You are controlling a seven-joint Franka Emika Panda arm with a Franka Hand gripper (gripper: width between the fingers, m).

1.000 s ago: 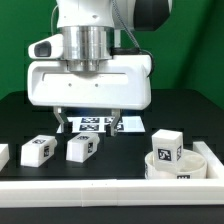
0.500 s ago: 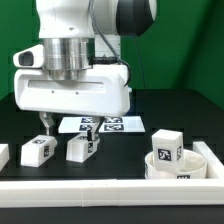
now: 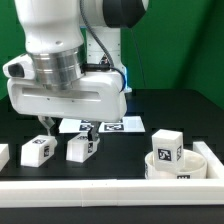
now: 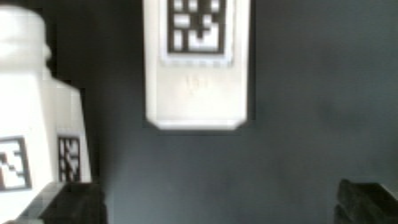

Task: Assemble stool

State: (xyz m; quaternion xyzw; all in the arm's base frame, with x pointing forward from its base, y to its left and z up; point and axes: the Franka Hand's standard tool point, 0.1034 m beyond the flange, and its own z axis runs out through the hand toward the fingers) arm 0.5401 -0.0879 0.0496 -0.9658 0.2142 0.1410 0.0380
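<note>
One long white rail (image 3: 110, 188) runs along the front edge of the black counter (image 3: 120, 150). Just behind it, at the exterior view's right, sits the round white seat (image 3: 186, 166). A tagged leg (image 3: 165, 142) rises at its rim, though whether it stands in the seat or behind it is unclear. Toward the exterior view's left, three more short white legs lie apart in a row on the counter: one cut off by the picture's edge (image 3: 3, 155), a second (image 3: 37, 150) and a third (image 3: 80, 148). Above and slightly behind the second and third legs hang the fingers (image 3: 43, 122), spread wide and holding nothing. In the wrist view, a tagged leg (image 4: 196, 75) lies on the dark counter beyond the fingertips (image 4: 71, 205), with another white leg (image 4: 36, 110) beside it. Farthest back, the marker board (image 3: 118, 125) lies flat, partly hidden by the arm (image 3: 65, 60).
</note>
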